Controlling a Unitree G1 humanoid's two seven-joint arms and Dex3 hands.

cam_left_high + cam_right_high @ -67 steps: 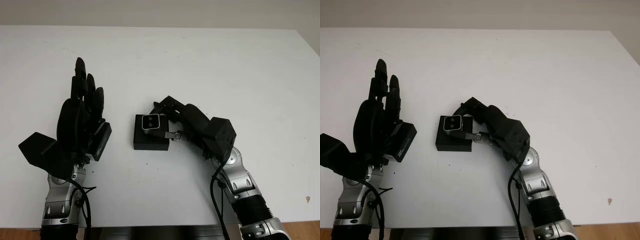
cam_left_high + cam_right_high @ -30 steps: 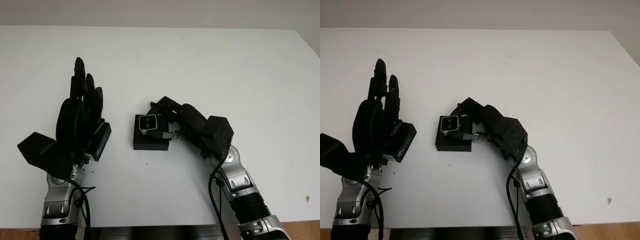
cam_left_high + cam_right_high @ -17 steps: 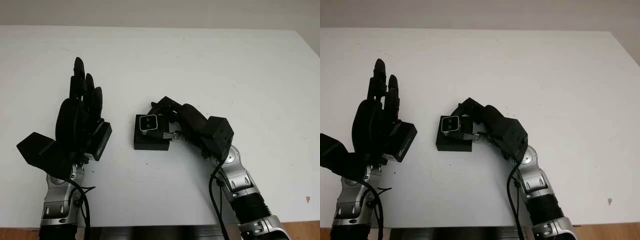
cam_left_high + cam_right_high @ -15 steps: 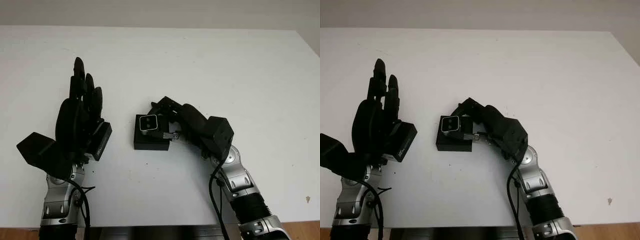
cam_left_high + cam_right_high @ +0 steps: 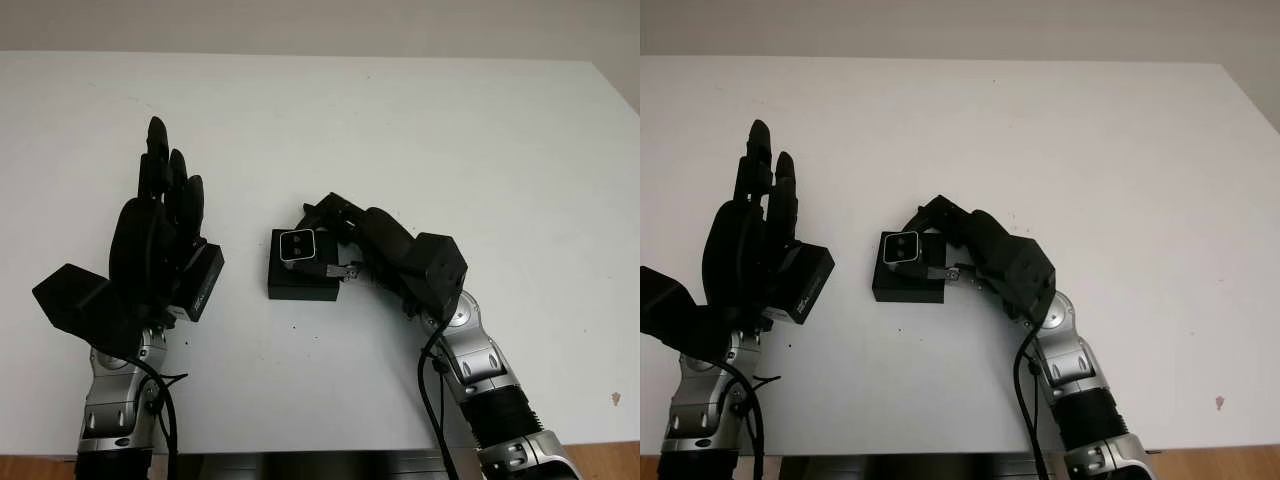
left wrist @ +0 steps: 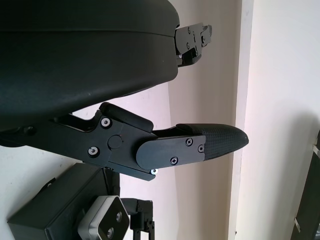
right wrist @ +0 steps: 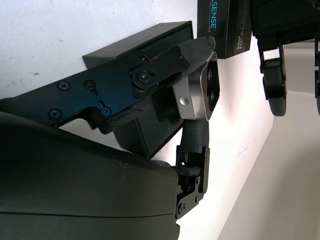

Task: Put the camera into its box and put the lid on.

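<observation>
**Q:** Status of hands, nearest first?

**A:** Right hand [image 5: 335,240] comes in from the box's right, fingers closed on the camera [image 5: 299,245], which sits over the far end of the open box [image 5: 300,282], lens face up. Left hand [image 5: 160,235] stands raised to the box's left, open, the lid [image 5: 204,281] resting on the table beside it.

**Q:** Deciding relation?

**A:** Camera above the cavity, seemingly not yet seated; the box's long axis runs near-to-far. The right hand is the nearer one.

**Q:** Change from 2.2 s ago?

**A:** Minimal; the camera appears slightly lower and the lid stays put.
</observation>
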